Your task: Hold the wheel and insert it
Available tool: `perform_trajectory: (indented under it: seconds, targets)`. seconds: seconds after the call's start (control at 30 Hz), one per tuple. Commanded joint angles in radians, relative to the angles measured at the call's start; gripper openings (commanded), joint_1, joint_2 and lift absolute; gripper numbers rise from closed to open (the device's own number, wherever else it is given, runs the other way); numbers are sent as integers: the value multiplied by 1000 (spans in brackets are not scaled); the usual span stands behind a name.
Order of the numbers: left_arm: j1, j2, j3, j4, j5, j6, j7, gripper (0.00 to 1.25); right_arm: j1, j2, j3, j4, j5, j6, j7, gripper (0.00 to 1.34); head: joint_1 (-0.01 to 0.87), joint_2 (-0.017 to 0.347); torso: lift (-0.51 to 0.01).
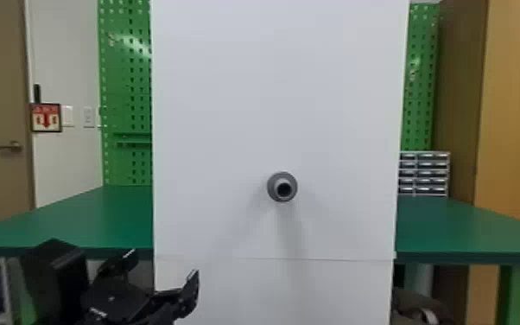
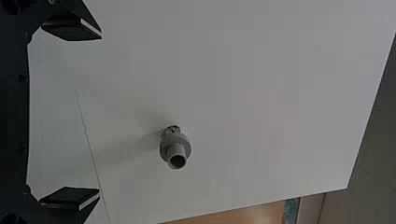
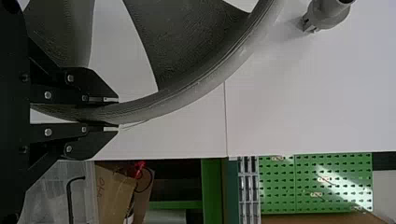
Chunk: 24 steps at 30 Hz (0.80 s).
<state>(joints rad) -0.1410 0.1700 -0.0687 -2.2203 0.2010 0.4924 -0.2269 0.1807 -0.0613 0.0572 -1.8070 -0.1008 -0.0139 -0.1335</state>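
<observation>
In the head view my left gripper (image 1: pixel 160 276) stands open at the lower left, before the white panel (image 1: pixel 229 108). The grey hub (image 1: pixel 281 186) juts from the panel to its right and higher up. In the left wrist view, nothing lies between the spread fingers of the left gripper (image 2: pixel 86 114), and the hub (image 2: pixel 175 148) is beyond them. The right wrist view has my right gripper (image 3: pixel 112 113) shut on the rim of the grey spoked wheel (image 3: pixel 201 88). The hub (image 3: pixel 327 14) is apart from that wheel, past its rim.
Green table (image 1: pixel 86 220) extends on both sides behind the panel. A small drawer cabinet (image 1: pixel 425 173) sits on its right part, with a green pegboard (image 1: pixel 127 86) at the back left. A cardboard box (image 3: pixel 112 186) shows in the right wrist view.
</observation>
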Motion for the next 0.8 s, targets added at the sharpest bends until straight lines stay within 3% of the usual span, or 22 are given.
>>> perform_trajectory:
  seconds: [0.0, 0.77]
  targets:
    - [0, -1, 0, 1, 3, 0, 0, 1147, 0, 0, 3, 0, 0, 0, 0, 161, 97, 15, -442]
    - [3, 0, 4, 1, 5, -5, 0, 1147, 2, 2, 4, 0, 0, -1, 0, 161, 97, 15, -442]
